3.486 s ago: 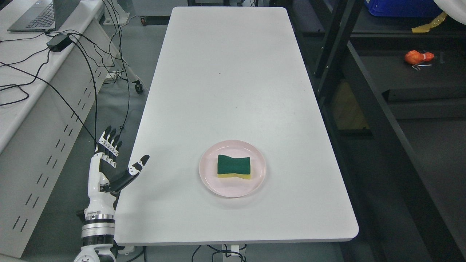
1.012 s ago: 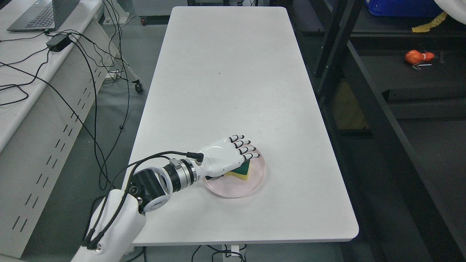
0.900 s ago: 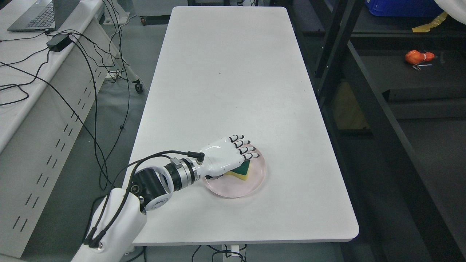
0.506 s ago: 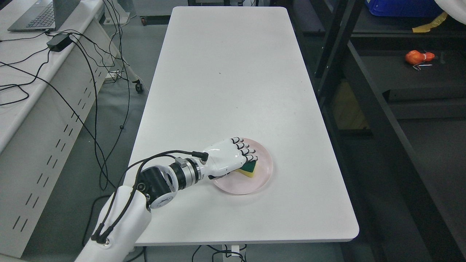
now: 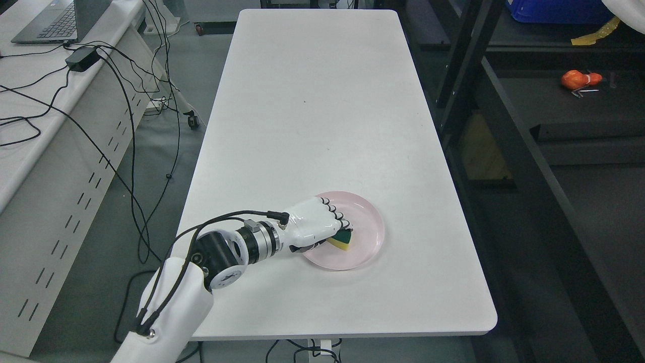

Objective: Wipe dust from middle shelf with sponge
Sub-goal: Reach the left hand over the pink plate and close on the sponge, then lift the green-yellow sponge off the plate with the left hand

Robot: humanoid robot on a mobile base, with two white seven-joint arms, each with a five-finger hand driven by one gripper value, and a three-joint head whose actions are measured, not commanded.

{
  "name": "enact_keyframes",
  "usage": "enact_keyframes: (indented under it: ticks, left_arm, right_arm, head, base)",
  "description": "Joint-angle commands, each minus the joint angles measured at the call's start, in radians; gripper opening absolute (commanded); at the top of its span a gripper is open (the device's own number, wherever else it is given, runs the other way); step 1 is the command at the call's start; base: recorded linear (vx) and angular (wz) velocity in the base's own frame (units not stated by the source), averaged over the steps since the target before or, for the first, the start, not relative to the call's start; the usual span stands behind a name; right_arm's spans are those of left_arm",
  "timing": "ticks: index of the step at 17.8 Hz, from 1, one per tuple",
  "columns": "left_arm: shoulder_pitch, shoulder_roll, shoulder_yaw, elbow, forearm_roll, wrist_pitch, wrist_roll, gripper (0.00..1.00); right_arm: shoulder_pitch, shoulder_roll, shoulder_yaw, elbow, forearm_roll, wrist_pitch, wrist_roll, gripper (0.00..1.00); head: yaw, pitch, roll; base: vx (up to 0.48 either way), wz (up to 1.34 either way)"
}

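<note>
The left hand (image 5: 313,224) reaches in from the lower left across the near part of the white table (image 5: 312,101), palm down, with its fingers (image 5: 338,218) curled over the sponge (image 5: 342,239) and gripping it. Only the right end of the sponge shows past the fingertips: dark green on top, yellow beneath. It lies under the hand, on the left part of the pink plate (image 5: 368,229); whether it rests on the plate surface or is lifted slightly clear cannot be told. The plate extends to the right of the hand, and its left rim is covered by the knuckles and thumb. A black cable (image 5: 221,219) loops from the wrist back along the forearm. Far to the right of the hand stands a dark shelving rack (image 5: 504,131), and an orange object (image 5: 579,79) lies on one of its levels, well apart from the hand. To the far left, a second desk (image 5: 30,141) carries a laptop (image 5: 50,20) and trailing cables.
</note>
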Motion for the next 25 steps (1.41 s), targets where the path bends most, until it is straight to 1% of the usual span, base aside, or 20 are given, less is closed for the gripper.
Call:
enact_keyframes:
  ticks: [1,4,5,6,7,8,9,11,12,13,14,16,17,19,22,25]
  left_arm:
    - [0.032,-0.033,0.153,0.02,0.198,-0.061,0.001,0.24]
    - [0.066,-0.031,0.225,0.018,0.32,-0.096,0.001,0.1]
    - [0.07,-0.031,0.251,0.015,0.37,-0.105,0.001,0.07]
    - [0.072,-0.033,0.274,0.013,0.422,-0.107,0.001,0.06]
    - [0.072,-0.036,0.297,0.01,0.503,-0.107,0.004,0.03]
    - [0.072,-0.065,0.323,0.01,0.633,-0.102,0.014,0.03]
    - [0.071,-0.106,0.343,0.01,0.733,-0.101,0.018,0.03]
    - [0.077,-0.121,0.424,0.01,0.892,-0.096,0.035,0.0]
    - [0.078,-0.121,0.435,0.012,0.936,-0.096,0.072,0.0]
    - [0.087,-0.121,0.434,0.016,1.017,-0.096,0.155,0.0]
    - [0.107,-0.121,0.428,0.015,1.086,-0.086,0.212,0.01]
    - [0.149,-0.121,0.384,0.01,1.261,-0.038,0.337,0.02]
    - [0.175,-0.121,0.379,0.006,1.286,0.002,0.397,0.01]
    - [0.233,-0.121,0.379,-0.017,1.306,0.063,0.46,0.01]
    - [0.314,-0.121,0.377,-0.095,1.331,0.071,0.478,0.01]
    - [0.342,-0.121,0.382,-0.134,1.348,0.071,0.478,0.0]
  right_arm:
    - [0.0,-0.017,0.0,-0.017,0.0,-0.001,-0.001,1.0]
    - [0.0,-0.017,0.0,-0.017,0.0,-0.001,-0.001,1.0]
    - [0.0,-0.017,0.0,-0.017,0.0,-0.001,-0.001,1.0]
    - [0.0,-0.017,0.0,-0.017,0.0,-0.001,-0.001,1.0]
    - [0.0,-0.017,0.001,-0.017,0.0,-0.001,-0.001,1.0]
    - [0.0,-0.017,0.0,-0.017,0.0,-0.001,-0.001,1.0]
    - [0.0,-0.017,0.0,-0.017,0.0,-0.001,-0.001,1.0]
    - [0.0,-0.017,0.0,-0.017,0.0,-0.001,-0.001,1.0]
    - [0.0,-0.017,0.0,-0.017,0.0,-0.001,-0.001,1.0]
    - [0.0,-0.017,0.0,-0.017,0.0,-0.001,-0.001,1.0]
    - [0.0,-0.017,0.0,-0.017,0.0,-0.001,-0.001,1.0]
    - [0.0,-0.017,0.0,-0.017,0.0,-0.001,-0.001,1.0]
    - [0.0,-0.017,0.0,-0.017,0.0,-0.001,-0.001,1.0]
    - [0.0,-0.017,0.0,-0.017,0.0,-0.001,-0.001,1.0]
    - [0.0,-0.017,0.0,-0.017,0.0,-0.001,-0.001,1.0]
    - [0.0,-0.017,0.0,-0.017,0.0,-0.001,-0.001,1.0]
  head:
    - [0.0,0.0,0.0]
    - [0.0,0.0,0.0]
    - [0.0,0.0,0.0]
    - [0.0,0.0,0.0]
    - [0.0,0.0,0.0]
    - [0.0,0.0,0.0]
    - [0.0,0.0,0.0]
    - [0.0,0.0,0.0]
    - [0.0,0.0,0.0]
    - [0.0,0.0,0.0]
    - [0.0,0.0,0.0]
    - [0.0,0.0,0.0]
    - [0.0,0.0,0.0]
    - [0.0,0.0,0.0]
    - [0.0,0.0,0.0]
    - [0.0,0.0,0.0]
  base:
    - [0.0,0.0]
    - [0.0,0.0]
    - [0.0,0.0]
    - [0.0,0.0]
    - [0.0,0.0]
    - [0.0,0.0]
    - [0.0,0.0]
    - [0.0,0.0]
    - [0.0,0.0]
    - [0.0,0.0]
    - [0.0,0.0]
    - [0.0,0.0]
    - [0.0,0.0]
    - [0.0,0.0]
    - [-0.008,-0.02]
    - [-0.066,-0.21]
